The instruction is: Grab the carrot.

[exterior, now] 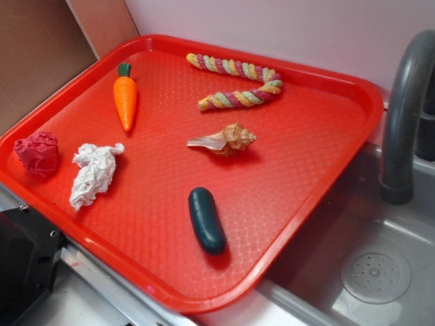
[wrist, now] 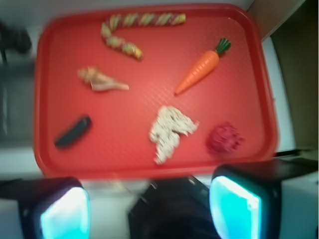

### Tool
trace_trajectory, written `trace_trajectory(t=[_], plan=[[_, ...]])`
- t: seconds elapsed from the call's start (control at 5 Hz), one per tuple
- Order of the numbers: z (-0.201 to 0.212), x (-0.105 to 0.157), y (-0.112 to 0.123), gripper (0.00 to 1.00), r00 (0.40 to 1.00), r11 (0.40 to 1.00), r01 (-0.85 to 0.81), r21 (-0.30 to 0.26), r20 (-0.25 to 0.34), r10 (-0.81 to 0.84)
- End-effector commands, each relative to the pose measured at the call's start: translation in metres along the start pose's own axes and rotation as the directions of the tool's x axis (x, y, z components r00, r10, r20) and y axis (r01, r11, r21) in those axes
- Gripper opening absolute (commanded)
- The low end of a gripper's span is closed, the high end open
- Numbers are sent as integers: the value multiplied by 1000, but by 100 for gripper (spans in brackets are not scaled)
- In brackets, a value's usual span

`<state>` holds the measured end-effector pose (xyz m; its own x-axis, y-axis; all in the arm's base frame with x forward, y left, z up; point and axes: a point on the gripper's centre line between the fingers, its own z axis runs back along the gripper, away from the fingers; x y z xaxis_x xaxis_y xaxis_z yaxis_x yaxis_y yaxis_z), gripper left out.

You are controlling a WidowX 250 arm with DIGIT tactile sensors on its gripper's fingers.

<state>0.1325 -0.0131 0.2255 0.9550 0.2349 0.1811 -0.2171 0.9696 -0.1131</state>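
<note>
Two cyan-lit fingertip pads (wrist: 65, 215) fill the bottom corners of the wrist view, nearest the lens; the gripper (wrist: 149, 211) has its jaws spread wide apart and empty, above the near edge of the tray. Beyond them lies a large red plastic tray (exterior: 305, 181) with a fine textured floor and a raised rim. Six things rest on it, all apart from one another.

Small glossy orange toy carrot (exterior: 125, 100): flat on the tray floor toward the far left corner in the exterior view, its dark green stub top pointing to the far rim and its tapered tip pointing toward the tray's middle. In the wrist view it lies at the upper right (wrist: 200, 72), well clear of the jaws.

Crumpled white cloth wad (exterior: 94, 173): near the left rim, below the carrot's tip. Crumpled dark red wad (exterior: 38, 153): just left of the white one, beside the rim.

Twisted multicoloured rope toy (exterior: 239, 79): bent into a hook along the far side. Tan spiral seashell (exterior: 225, 140): near the tray's centre. Dark green pickle-shaped toy (exterior: 205, 219): toward the near rim.

Grey sink basin (exterior: 381, 264) with a round drain and a dark grey curved faucet (exterior: 406, 111): to the right of the tray.
</note>
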Motion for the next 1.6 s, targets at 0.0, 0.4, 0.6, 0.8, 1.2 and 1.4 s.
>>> trace_trajectory(t=[0.0, 0.4, 0.6, 0.8, 1.2, 1.4], plan=[[-48, 47, 12, 100, 950, 961, -275, 10, 158, 270], [-115, 101, 42, 100, 912, 928, -366, 65, 226, 344], [-146, 114, 59, 100, 914, 920, -382, 85, 179, 363], [-165, 119, 70, 100, 925, 922, -367, 123, 156, 348], [-195, 114, 78, 100, 937, 924, -349, 158, 65, 343], [-207, 114, 81, 100, 936, 926, -349, 145, 12, 351]])
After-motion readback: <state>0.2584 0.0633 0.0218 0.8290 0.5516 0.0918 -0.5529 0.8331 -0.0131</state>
